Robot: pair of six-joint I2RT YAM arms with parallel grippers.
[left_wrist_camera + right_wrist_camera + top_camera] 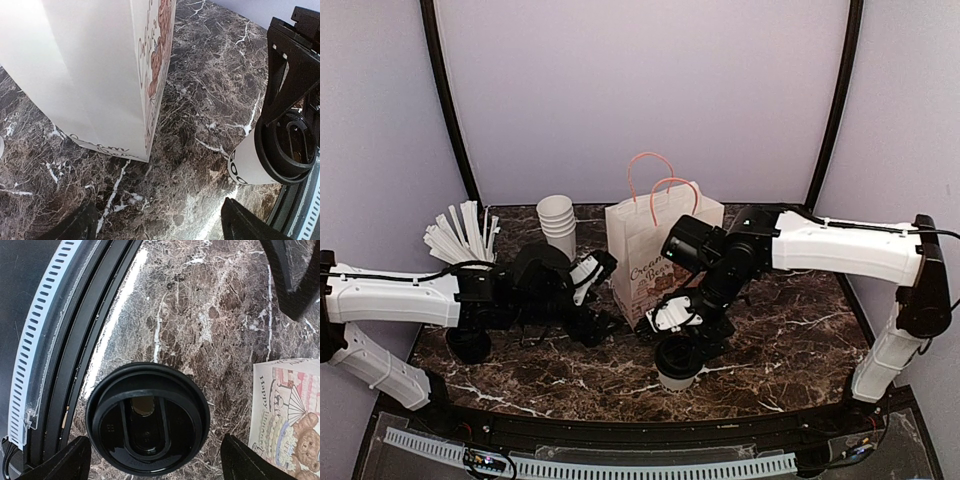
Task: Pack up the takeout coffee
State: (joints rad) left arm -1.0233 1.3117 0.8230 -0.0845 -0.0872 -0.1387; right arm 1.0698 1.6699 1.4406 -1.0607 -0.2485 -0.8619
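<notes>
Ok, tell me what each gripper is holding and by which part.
Nothing is held. The right gripper is open, its fingers flanking the black lid of the coffee cup without closing on it. The left gripper is open over the tabletop.

White paper bag with pink handles [638, 245] stands on marble worktop [790, 340]. Black-lidded white paper cup [677, 364]: before bag. Stack of nested white cups [558, 222]: behind-left of bag.

Paper bag [287, 410]: script word "Happy" beside teddy-bear print; further cursive lines too small to read. Takeout coffee cup [246, 161]: black letters on white side, partly cut off, reading roughly "SOC". Lid [147, 417]: embossing illegible.
</notes>
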